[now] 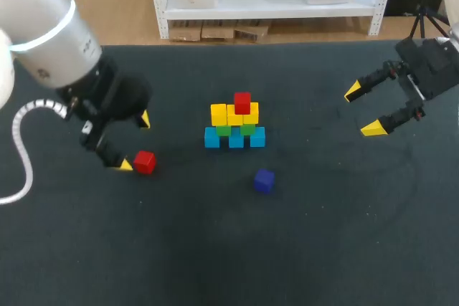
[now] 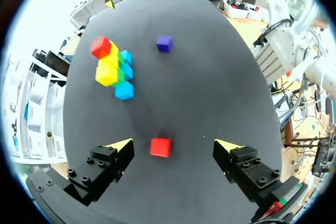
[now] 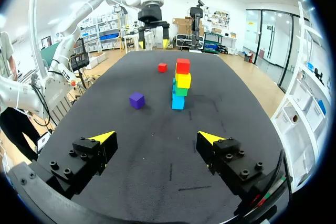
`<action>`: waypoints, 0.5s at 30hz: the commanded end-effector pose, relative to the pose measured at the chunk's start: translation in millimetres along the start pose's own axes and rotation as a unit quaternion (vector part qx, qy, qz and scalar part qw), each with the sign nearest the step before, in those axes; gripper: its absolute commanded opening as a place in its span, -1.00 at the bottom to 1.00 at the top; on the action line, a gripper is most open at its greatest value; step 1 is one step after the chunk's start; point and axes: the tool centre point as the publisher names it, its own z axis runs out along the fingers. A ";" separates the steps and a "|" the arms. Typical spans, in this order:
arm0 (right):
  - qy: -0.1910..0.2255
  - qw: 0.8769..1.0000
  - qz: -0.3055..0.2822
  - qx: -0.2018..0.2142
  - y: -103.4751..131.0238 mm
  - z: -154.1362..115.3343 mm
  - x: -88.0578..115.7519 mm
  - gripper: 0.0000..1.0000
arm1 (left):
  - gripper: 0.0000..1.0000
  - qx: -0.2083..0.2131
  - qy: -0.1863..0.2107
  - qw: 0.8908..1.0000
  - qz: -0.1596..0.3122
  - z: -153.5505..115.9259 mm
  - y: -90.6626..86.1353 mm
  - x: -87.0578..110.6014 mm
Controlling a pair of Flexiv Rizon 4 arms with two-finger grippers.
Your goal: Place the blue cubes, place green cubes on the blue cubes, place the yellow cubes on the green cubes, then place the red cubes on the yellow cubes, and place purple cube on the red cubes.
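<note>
Red layer half done: left gripper is spread wide and empty above the loose red cube; next, probably lower, close, lift, and set it on the yellow cubes.

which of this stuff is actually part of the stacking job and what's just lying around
Part of the job:
blue cubes, green cubes, yellow cubes and red cube on top, all in the stack
loose red cube
purple cube

Just there:
only the dark table under them
</note>
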 end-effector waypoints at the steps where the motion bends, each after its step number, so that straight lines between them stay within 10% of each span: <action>1: 0.000 1.000 0.000 0.000 -0.3 0.5 0.2 1.00 | 1.00 0.008 -0.024 1.000 -0.004 21.2 1.9 14.1; 15: 0.000 1.000 0.000 0.000 -0.3 0.5 0.2 1.00 | 1.00 0.015 -0.026 0.999 0.016 59.4 17.0 28.5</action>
